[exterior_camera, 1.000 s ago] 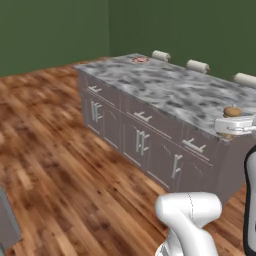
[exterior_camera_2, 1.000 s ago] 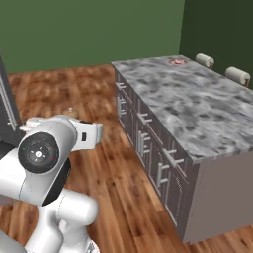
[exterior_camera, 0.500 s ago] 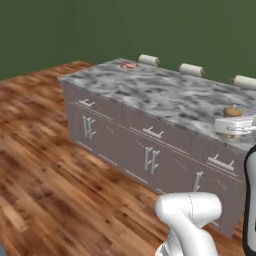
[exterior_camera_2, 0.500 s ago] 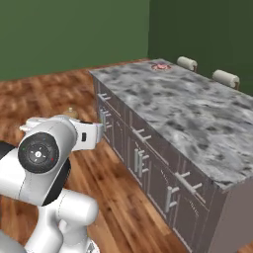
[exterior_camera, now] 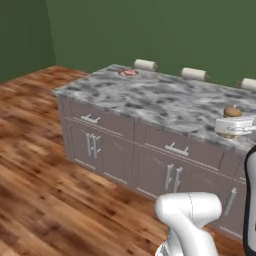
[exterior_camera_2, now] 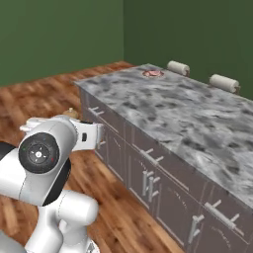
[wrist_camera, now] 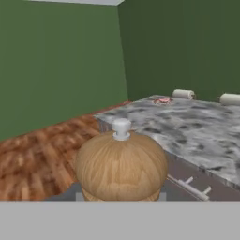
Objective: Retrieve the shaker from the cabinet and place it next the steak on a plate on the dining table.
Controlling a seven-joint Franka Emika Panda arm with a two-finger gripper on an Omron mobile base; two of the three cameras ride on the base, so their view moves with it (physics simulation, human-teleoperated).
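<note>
**Shaker in the tool, surface ahead, steak plate at far corner**

The wood floor [exterior_camera: 35, 165] filled the lower left of the left base view, with green walls [exterior_camera: 150, 30] across the top. The dining surface [exterior_camera: 165, 100], marbled grey-white over brown drawer fronts with bar handles, ran from centre to the right edge of that frame; in the right base view it [exterior_camera_2: 197, 118] ran from upper centre to lower right. Cream stool tops [exterior_camera: 145, 64] showed along its far edge.

The plate [exterior_camera: 128, 73] with the steak [exterior_camera: 129, 72] sat at the far left corner of the surface in the left base view, upper centre in the right base view [exterior_camera_2: 153, 73], and upper right of centre in the hand view [wrist_camera: 162, 100]. Plate rim detail was too small to tell.

The tool [exterior_camera: 235, 125] was at the right edge of the left base view, closed on the shaker [exterior_camera: 232, 112], whose brown rounded top showed above it. In the hand view the shaker [wrist_camera: 121, 164] sat bottom centre, its small grey knob up, with the fingers hidden behind it. In the right base view its top [exterior_camera_2: 72, 112] barely showed behind the arm, left of centre.
</note>
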